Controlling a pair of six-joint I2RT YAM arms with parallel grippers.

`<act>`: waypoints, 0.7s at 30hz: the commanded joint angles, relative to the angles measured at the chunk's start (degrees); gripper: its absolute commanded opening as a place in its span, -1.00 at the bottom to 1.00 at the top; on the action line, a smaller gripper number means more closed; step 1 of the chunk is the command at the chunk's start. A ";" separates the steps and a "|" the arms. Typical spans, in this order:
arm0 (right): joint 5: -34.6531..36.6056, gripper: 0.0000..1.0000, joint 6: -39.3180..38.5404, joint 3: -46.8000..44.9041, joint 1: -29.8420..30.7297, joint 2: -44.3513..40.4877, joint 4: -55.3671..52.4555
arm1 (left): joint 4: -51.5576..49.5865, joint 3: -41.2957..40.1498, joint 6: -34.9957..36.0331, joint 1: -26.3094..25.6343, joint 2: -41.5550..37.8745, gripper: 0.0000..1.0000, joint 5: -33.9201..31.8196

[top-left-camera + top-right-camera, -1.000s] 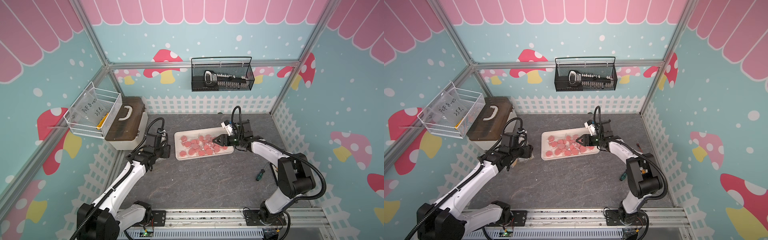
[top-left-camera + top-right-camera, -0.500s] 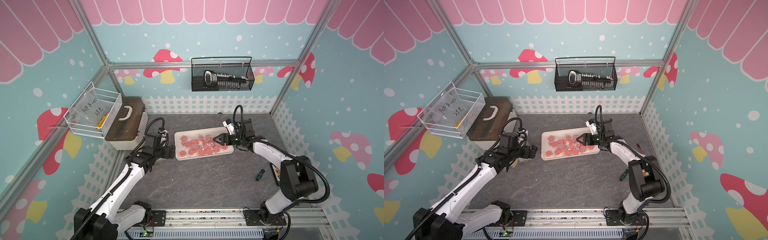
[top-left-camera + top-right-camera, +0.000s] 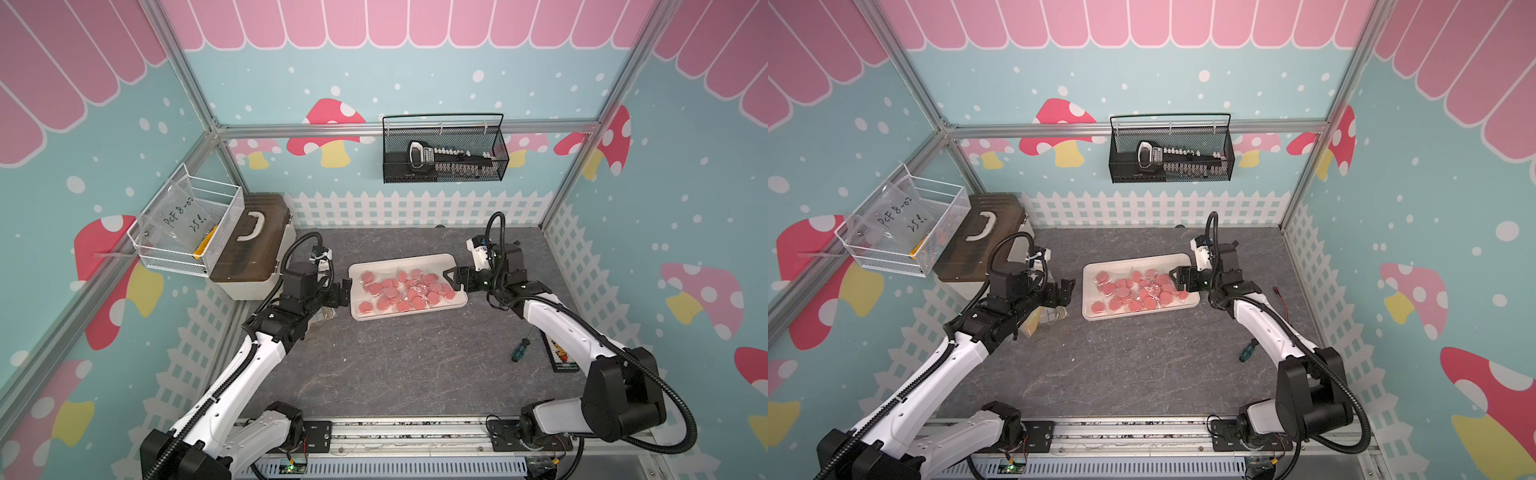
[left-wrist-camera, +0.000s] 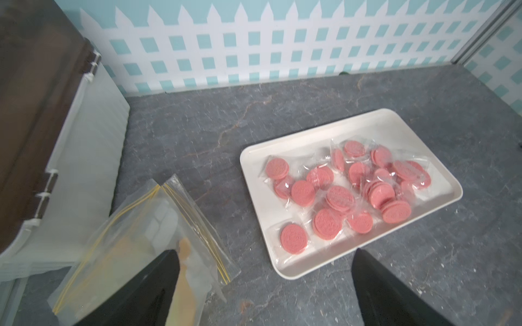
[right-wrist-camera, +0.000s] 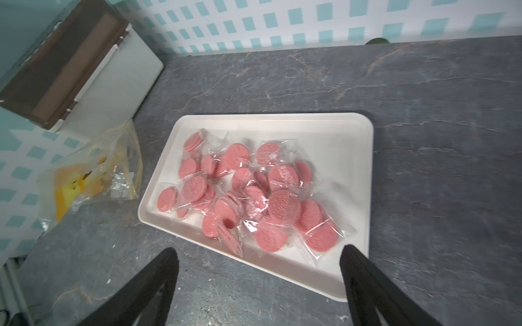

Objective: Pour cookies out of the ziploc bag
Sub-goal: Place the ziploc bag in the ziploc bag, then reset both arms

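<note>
Hiding ziploc bag (image 3: pixel 1039 322) partly: left pincer (image 3: pixel 1065 293)

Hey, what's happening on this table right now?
The pink wrapped cookies lie piled in the white tray. The clear ziploc bag lies on the table beside it, something yellowish inside. The left gripper, by the bag, and the right gripper, at the tray's opposite end, are both open and hold nothing.
</note>
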 commanded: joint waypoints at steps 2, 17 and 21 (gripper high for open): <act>12.08 0.80 -4.42 -2.24 -0.85 -2.72 -0.17 | 10.10 -2.63 0.92 3.68 1.48 0.99 -2.48; 31.87 0.97 -12.81 -19.59 -5.57 -8.63 19.96 | 42.48 -21.32 2.94 13.58 11.63 0.99 1.13; 33.74 0.97 -14.08 -24.32 -7.68 -8.48 26.45 | 45.17 -21.63 3.13 14.68 15.58 0.99 3.13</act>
